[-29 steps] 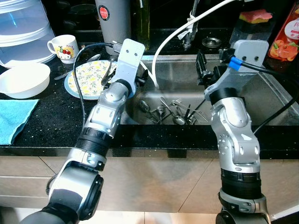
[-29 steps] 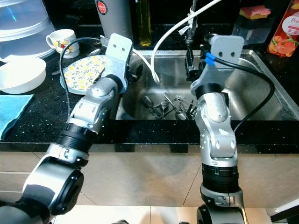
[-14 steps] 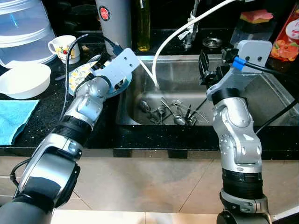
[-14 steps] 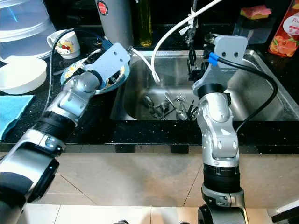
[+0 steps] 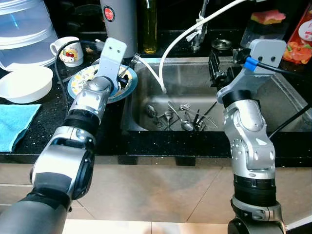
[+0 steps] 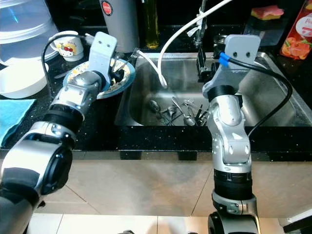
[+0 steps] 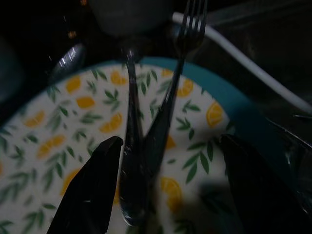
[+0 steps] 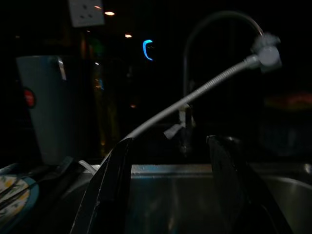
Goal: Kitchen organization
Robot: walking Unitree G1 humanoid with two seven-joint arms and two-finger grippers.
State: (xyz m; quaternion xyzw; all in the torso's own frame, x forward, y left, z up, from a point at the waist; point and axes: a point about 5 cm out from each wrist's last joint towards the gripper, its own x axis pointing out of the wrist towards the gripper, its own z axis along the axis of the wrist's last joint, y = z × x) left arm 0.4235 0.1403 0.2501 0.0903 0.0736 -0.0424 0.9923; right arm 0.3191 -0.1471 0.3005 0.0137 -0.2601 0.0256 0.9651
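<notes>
A teal-rimmed plate (image 5: 80,80) with a lemon pattern sits on the black counter left of the sink (image 5: 273,97). On it lie a fork (image 7: 180,73) and a spoon (image 7: 131,146), the fork's tines (image 5: 135,57) reaching past the rim toward the sink. My left gripper (image 7: 170,144) hovers just over the plate, open, its fingers wide on either side of the two handles. Several more pieces of cutlery (image 5: 178,117) lie in the sink bottom. My right gripper (image 8: 170,144) hangs open above the sink's back half (image 5: 214,73), nothing between its fingers.
A white bowl (image 5: 24,83), a printed mug (image 5: 68,50) and a blue cloth (image 5: 12,124) lie left of the plate. A grey canister (image 5: 119,22) and oil bottle (image 5: 149,27) stand behind. A white hose (image 5: 180,36) droops into the sink. A juice carton (image 5: 300,36) stands far right.
My left arm has swung left from the sink's edge to over the plate, its wrist turning upright. The right arm has barely moved.
</notes>
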